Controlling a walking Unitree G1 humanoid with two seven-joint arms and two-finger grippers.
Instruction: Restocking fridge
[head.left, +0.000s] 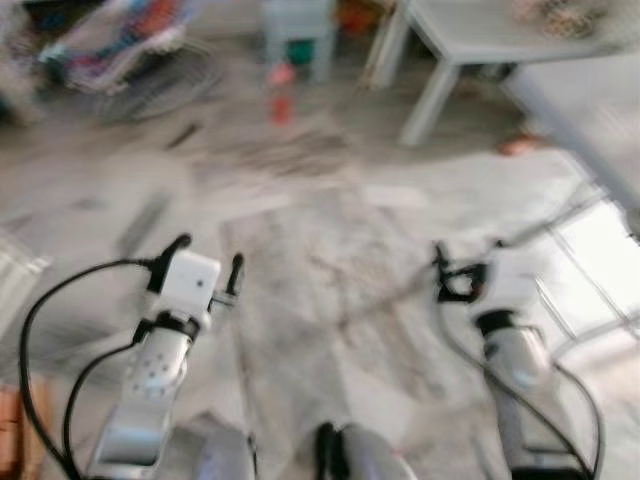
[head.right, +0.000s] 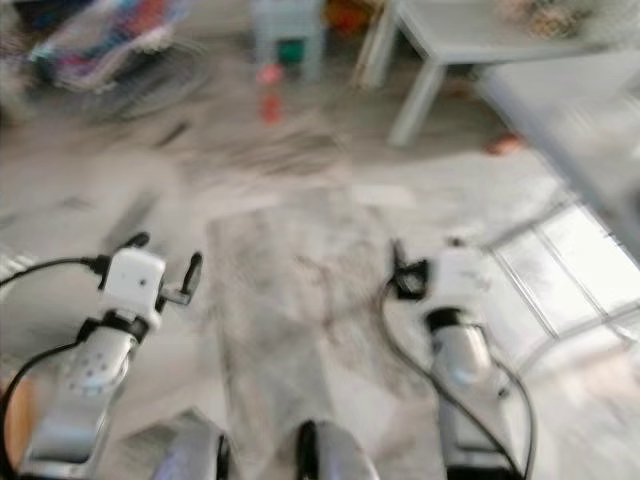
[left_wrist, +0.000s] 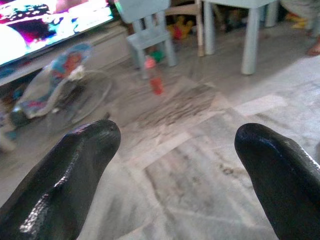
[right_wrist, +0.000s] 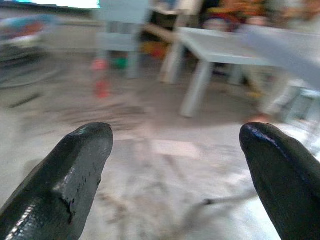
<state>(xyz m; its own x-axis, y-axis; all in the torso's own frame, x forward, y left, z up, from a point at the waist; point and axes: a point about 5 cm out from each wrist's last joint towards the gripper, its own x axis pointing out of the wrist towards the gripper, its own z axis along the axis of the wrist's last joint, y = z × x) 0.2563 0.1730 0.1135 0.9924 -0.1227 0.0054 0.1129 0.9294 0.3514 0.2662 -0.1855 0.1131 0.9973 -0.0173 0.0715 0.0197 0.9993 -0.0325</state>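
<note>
While blurred as if from walking, head views: left claw (head.left: 208, 262) and right claw (head.left: 468, 262) raised empty over marble floor (head.left: 330, 300). Left wrist: fingers (left_wrist: 65, 175) spread, red bottle (left_wrist: 154, 76) by small chair (left_wrist: 147, 30). Right wrist: spread too, white tabletop (right_wrist: 220, 47) ahead. No fridge seen, likely en route.

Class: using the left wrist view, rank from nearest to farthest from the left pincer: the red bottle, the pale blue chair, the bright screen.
1. Red bottle, standing on the floor ahead.
2. Pale blue child's chair, just behind it.
3. Bright screen, farthest, at the back.
</note>
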